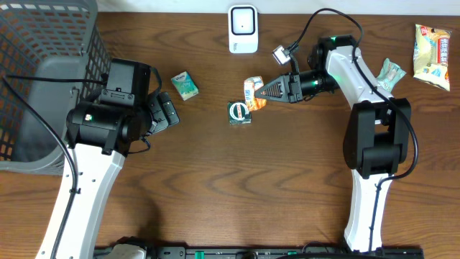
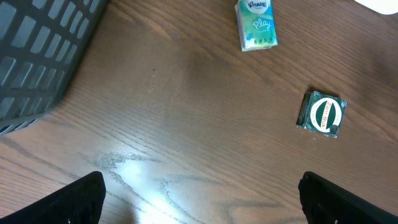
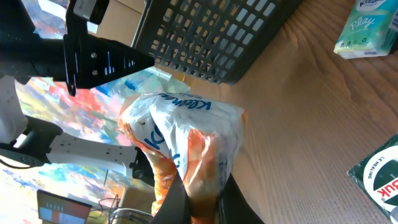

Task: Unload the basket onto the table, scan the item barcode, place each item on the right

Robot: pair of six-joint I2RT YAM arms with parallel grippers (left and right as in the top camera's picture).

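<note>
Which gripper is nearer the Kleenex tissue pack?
Left. The left gripper hovers open well above the level of the tissue pack; the right gripper, shut on an orange packet, is farther off.

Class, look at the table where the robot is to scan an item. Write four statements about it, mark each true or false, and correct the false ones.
1. The right gripper is shut on the orange and white packet. True.
2. The left gripper holds the tissue pack. False: it is open and empty, and the pack lies apart on the table.
3. The white scanner stands near the top edge of the overhead view. True.
4. The green-labelled packet lies in the basket. False: it lies on the table.
</note>
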